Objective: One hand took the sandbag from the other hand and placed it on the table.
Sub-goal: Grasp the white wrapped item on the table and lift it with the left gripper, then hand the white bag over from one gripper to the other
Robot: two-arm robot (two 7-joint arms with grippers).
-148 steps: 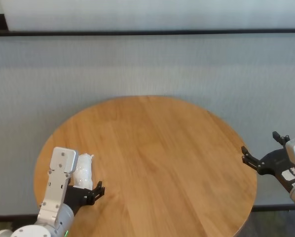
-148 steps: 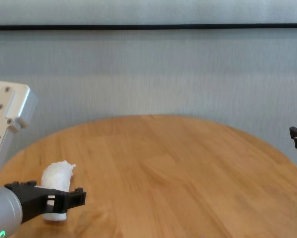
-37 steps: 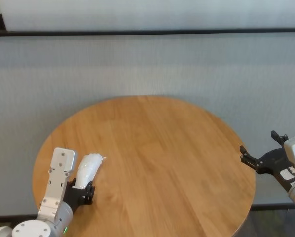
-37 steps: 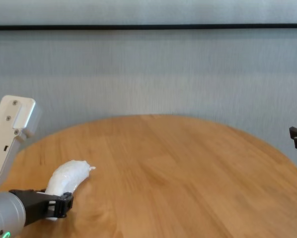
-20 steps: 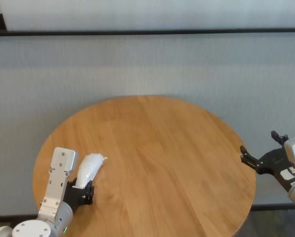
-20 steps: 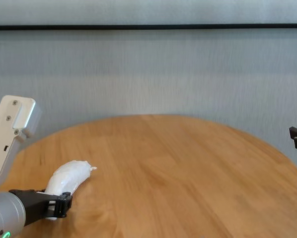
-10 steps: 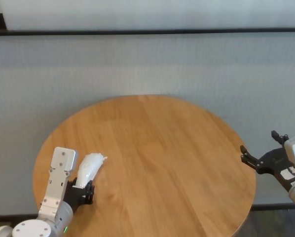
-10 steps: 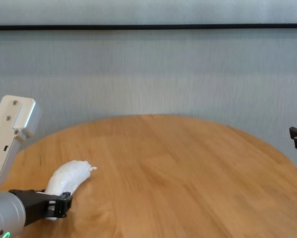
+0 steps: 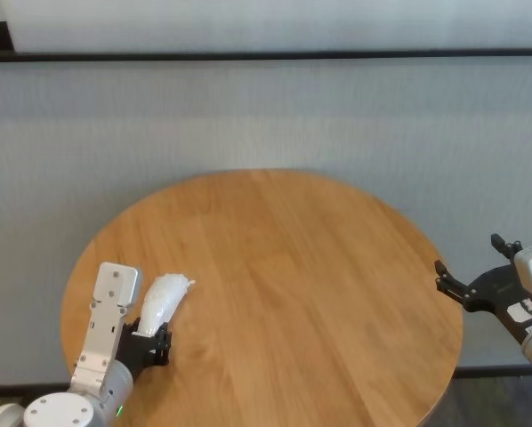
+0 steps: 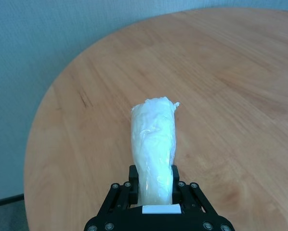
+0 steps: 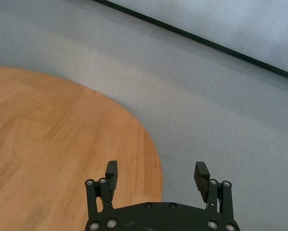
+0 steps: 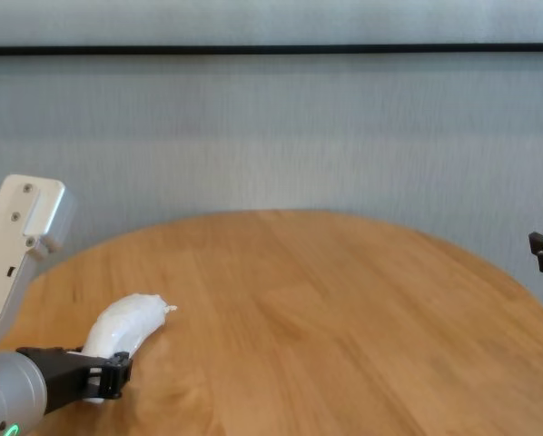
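Observation:
The sandbag (image 9: pixel 162 298), a white crinkly pouch, sits at the table's (image 9: pixel 293 267) front left. My left gripper (image 9: pixel 153 343) is shut on its near end. In the left wrist view the sandbag (image 10: pixel 153 144) sticks out forward from between the fingers (image 10: pixel 132 177), its twisted tip pointing away over the wood. In the chest view the sandbag (image 12: pixel 126 322) slants up from the left gripper (image 12: pixel 114 374); I cannot tell whether it touches the table (image 12: pixel 326 300). My right gripper (image 9: pixel 467 254) hangs open and empty just off the table's right edge, as the right wrist view also shows (image 11: pixel 156 168).
The round wooden table (image 11: pixel 47 125) carries nothing else. A grey wall with a dark rail (image 9: pixel 266 58) runs behind it. The table's rim lies close to my right gripper.
Several seconds ago my left gripper stood open around the sandbag; now it is shut on it, pulled back a little. Over the last second nothing has moved. The right arm has stayed still.

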